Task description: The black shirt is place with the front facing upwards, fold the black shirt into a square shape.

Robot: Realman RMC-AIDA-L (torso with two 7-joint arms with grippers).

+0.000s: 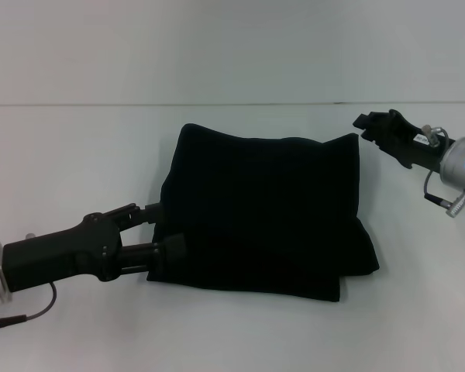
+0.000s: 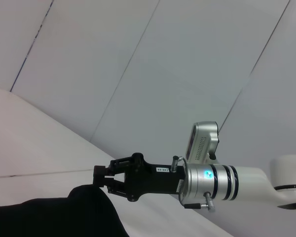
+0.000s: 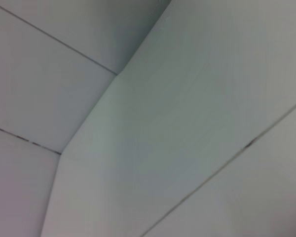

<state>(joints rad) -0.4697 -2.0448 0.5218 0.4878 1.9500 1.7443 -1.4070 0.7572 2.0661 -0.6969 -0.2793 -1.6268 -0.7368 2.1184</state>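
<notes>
Shirt (image 1: 263, 213): black, lying at the centre of the white table (image 1: 77, 155), already folded into a rough rectangle. No lettering or neck label is on show. The far edge is bowed, with raised corners at 11 and 1 o'clock. A lower layer sticks out at 4 o'clock, and the near edge runs unevenly toward 5 o'clock.

Left claw (image 1: 156, 230): at the shirt's 8 o'clock corner, arm reaching in from 8 o'clock. The fingers are seen spread, one above the other, with their tips held well above the cloth edge; whether a fold lies between them cannot be told.

Right claw (image 1: 366, 124): just off the shirt's 1 o'clock corner, clear of the cloth and held above the table. In the left wrist view it (image 2: 99, 176) is seen past a dark mound of shirt (image 2: 54, 217), its fingers set narrowly apart and holding nothing.

Step in hand: judged to be late in the fold, at the squaring or releasing stage.

Next move: the protruding 4 o'clock layer would need to be tucked or the edges evened, so that a squarer outline is given.
</notes>
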